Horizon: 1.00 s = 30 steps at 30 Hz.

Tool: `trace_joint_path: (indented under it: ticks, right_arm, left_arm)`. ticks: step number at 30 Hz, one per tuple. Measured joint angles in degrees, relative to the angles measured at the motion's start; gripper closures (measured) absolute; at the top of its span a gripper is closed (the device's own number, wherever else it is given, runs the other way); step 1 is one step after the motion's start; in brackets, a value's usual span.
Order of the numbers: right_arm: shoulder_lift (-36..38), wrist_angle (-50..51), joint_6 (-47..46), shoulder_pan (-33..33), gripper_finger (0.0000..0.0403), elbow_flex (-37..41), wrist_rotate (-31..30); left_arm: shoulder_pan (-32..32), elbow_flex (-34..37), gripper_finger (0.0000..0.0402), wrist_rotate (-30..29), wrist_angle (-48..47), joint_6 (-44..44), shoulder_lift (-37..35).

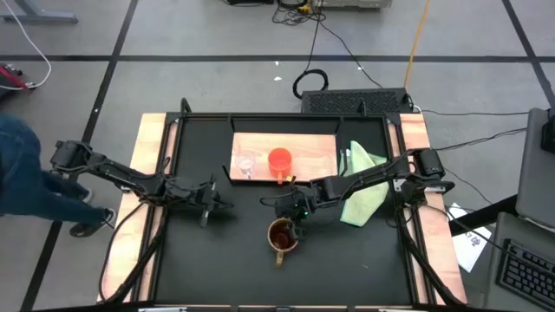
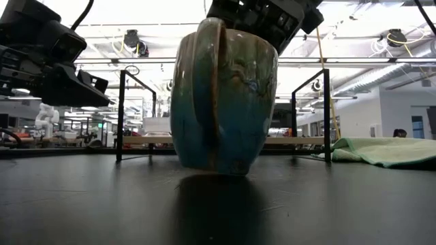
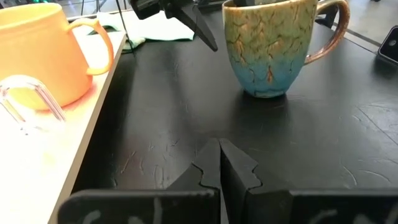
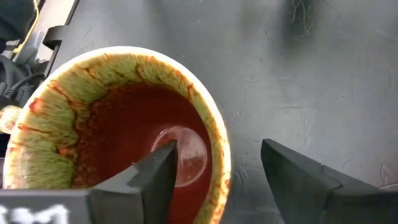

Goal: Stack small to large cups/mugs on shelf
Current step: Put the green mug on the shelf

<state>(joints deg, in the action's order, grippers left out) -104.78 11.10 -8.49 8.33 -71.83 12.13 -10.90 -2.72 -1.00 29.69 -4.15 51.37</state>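
Right gripper (image 4: pixel 214 168) over the glossy mug (image 1: pixel 282 234), fingers apart and straddling its rim, one finger (image 4: pixel 155 171) inside the red-brown bowl, the other outside, not visibly pressing the wall. Mug upright on the black table (image 1: pixel 364 269), near the middle and in front of the shelf (image 1: pixel 316 143); orange cup (image 1: pixel 279 161) and clear glass cup (image 1: pixel 246 163) side by side on that board, seemingly apart, though hard to judge from above. Left gripper (image 3: pixel 219 163) low over the table to the mug's left, fingers together, holding nothing.
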Motion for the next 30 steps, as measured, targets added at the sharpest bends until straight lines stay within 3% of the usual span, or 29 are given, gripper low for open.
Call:
trace_joint_path:
  ticks: [7,16,25,30]
  right_arm:
    - [0.03,-0.29,1.59,0.01,0.0247,0.00,0.01]
    - [0.16,-1.63,3.52,0.03,0.0372,0.13,-0.23]
    - [0.23,-0.87,3.47,0.01,0.0374,-0.02,-0.23]
    - [0.23,10.47,5.79,0.42,0.0374,-5.84,-2.24]
  left_arm:
    - [0.00,0.00,0.0401,0.01,-0.06,-0.21,0.00]
    - [0.00,0.00,0.0401,0.01,-0.52,-0.21,0.00]
    - [-0.02,0.00,0.0401,1.13,-1.24,0.13,0.00]
    - [-0.02,0.00,0.0401,1.19,-1.24,-0.03,0.00]
